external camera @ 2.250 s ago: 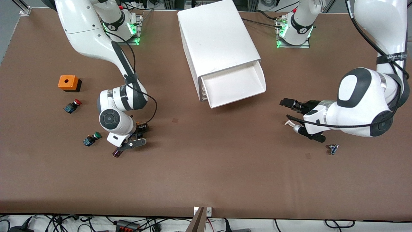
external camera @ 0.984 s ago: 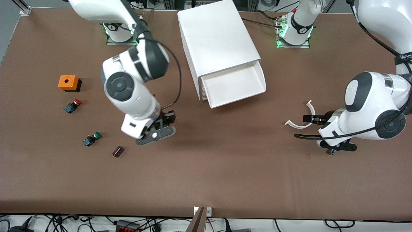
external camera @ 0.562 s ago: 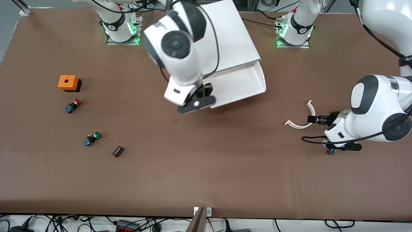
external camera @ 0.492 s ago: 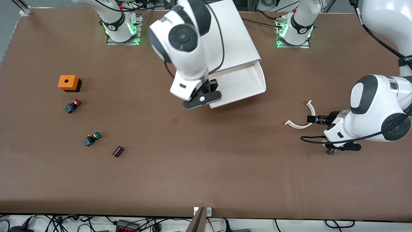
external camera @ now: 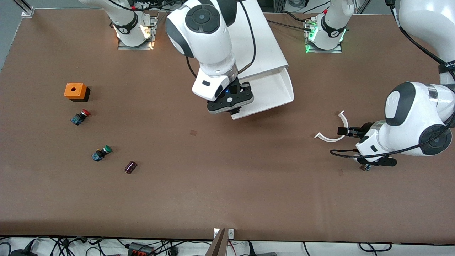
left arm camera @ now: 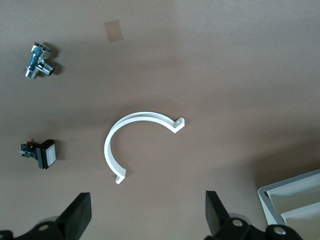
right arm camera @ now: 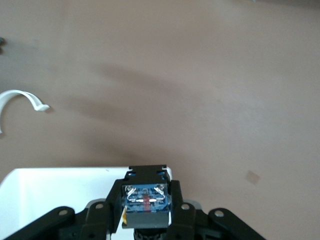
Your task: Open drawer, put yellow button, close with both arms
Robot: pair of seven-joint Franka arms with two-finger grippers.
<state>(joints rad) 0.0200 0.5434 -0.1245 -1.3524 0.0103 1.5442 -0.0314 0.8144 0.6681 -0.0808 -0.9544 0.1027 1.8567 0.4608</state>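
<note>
Our right gripper (right arm camera: 146, 212) clamps the yellow button (right arm camera: 145, 200) between its fingers, over the front lip of the open drawer (external camera: 265, 93); we should carry it inward before releasing. Our left gripper (left arm camera: 146, 212) waits, fingers spread (white clip (left arm camera: 137, 141) ahead of them).

A robotics lab, seen from a high camera. Brown mat-covered worktop (external camera: 227, 185) filling the frame. Two white jointed arms bolted to metal base plates (external camera: 135, 44) along the top edge, status lights glowing at each base. Aluminium framing posts at the upper left corner. Tangle of black cables and a power strip (external camera: 140, 248) along the bottom edge. Small electrical parts scattered at the left of the frame.
</note>
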